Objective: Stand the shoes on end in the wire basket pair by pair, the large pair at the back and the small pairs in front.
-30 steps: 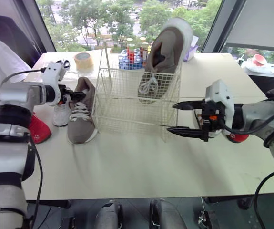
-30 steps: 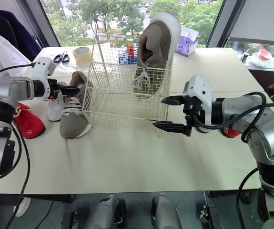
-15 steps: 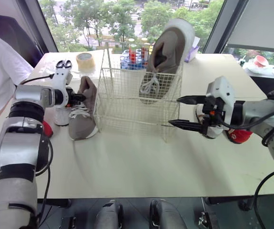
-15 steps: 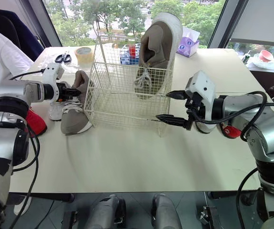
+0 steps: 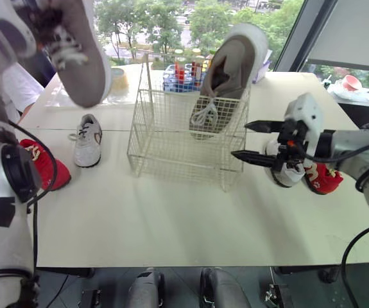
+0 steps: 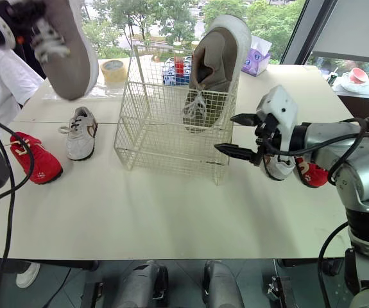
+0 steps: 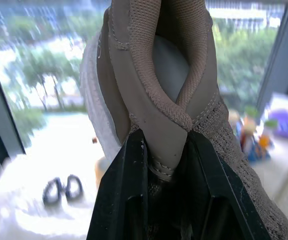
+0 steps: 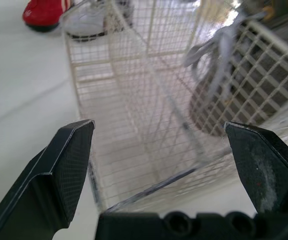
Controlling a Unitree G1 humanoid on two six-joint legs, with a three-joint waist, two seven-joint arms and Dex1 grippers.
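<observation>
— Left arm is thrown up high, and the left gripper (image 7: 165, 152) has both fingers pinched on the heel collar of the taupe sneaker (image 5: 85, 58).
— The right arm is bent across at mid height. The right gripper (image 5: 243, 140) is held level with its black fingers spread wide.

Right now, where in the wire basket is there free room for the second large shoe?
Bare: the back left of the wire basket, beside the standing large shoe, and its whole front. Crowded: outside its right wall, with the right gripper, a white shoe and a red shoe.

Taupe shoe (image 5: 81, 64) now high aloft
</observation>
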